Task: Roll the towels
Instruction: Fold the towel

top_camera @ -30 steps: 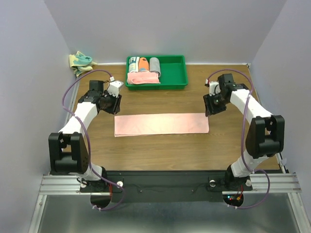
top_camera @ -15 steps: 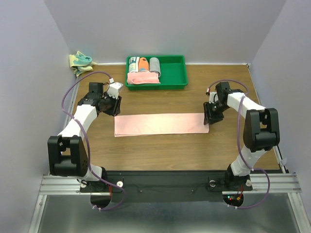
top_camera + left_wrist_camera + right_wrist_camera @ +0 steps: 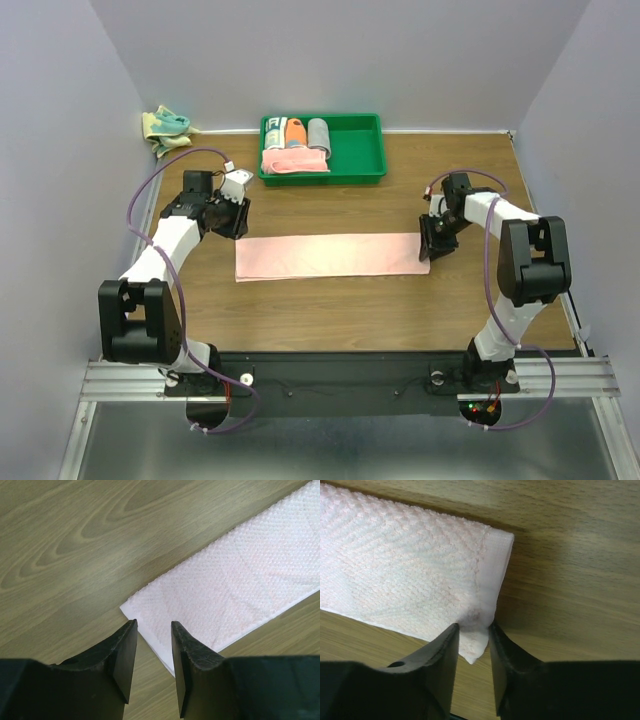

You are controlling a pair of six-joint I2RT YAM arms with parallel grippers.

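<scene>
The pink towel [image 3: 332, 256] lies flat on the table [image 3: 330, 310], near the green tray [image 3: 355, 150]. The right gripper [image 3: 474, 630] pinches its end hem; the left gripper [image 3: 153, 645] hovers part-open, empty, over the other end.

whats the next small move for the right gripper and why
Probably finish closing the right gripper on the pink towel, then lift that end a little to start the roll. Its fingers straddle the towel's end hem, bunching it, while the towel lies flat and the left gripper hovers open over the other end.
</scene>
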